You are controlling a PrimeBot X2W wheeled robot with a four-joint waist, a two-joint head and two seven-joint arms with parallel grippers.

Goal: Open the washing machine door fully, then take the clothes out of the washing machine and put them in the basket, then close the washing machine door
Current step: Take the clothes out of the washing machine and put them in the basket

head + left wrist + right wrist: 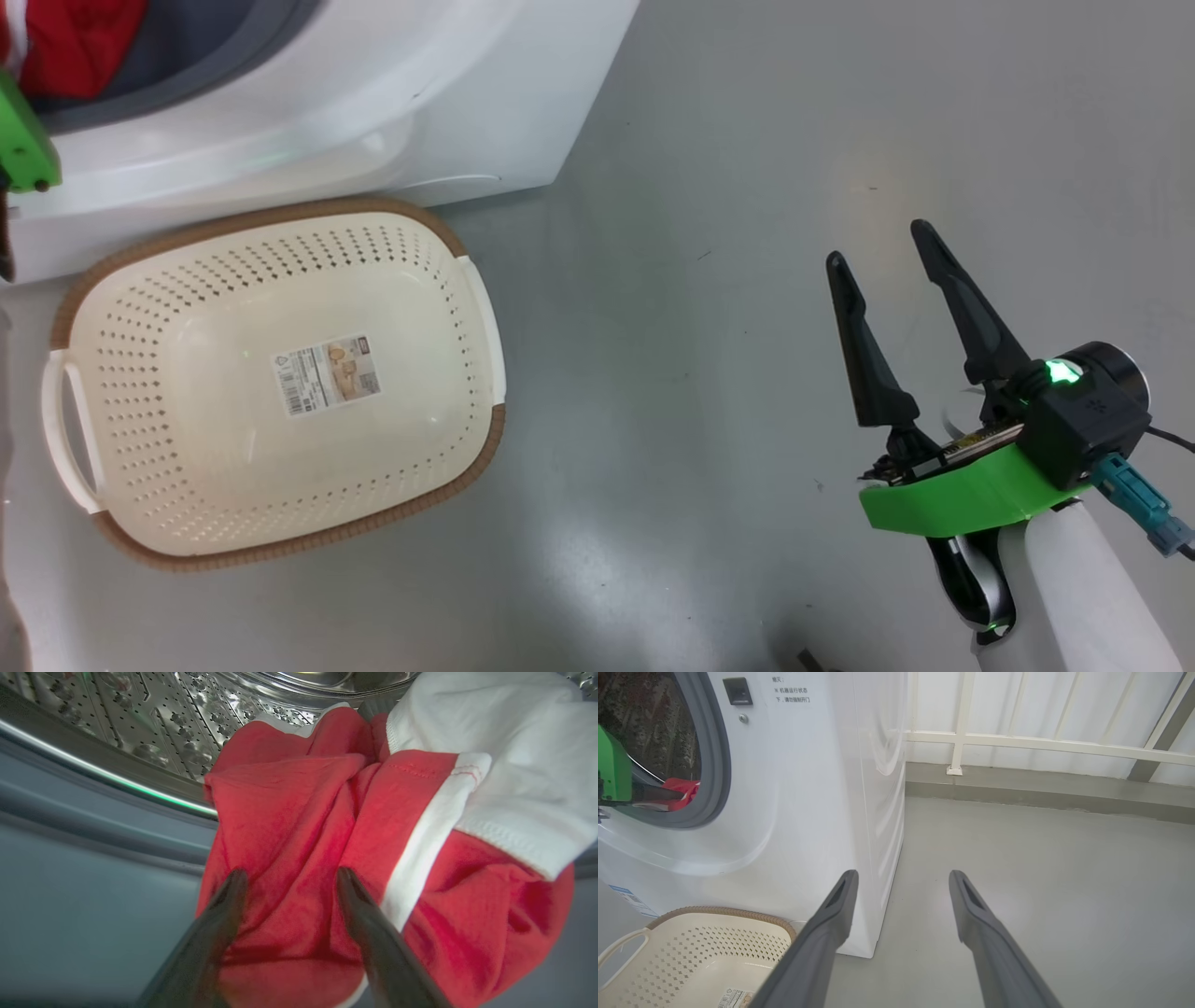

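Our left gripper, spread, reaches the clothes heaped at the grey ring of the washing machine. Our right gripper, spread too, hovers apart from the basket.

Head looks down on basket, left wrist close inside washing machine; right wrist shares both

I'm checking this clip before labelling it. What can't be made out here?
Clothes deeper in the drum: left wrist view, hidden behind the front folds.
Whether the left tool touches them: left wrist view, tips overlap fabric, contact unclear.
Print on the basket label: head view, too small.
Left tool in head view: cut off by the left edge.
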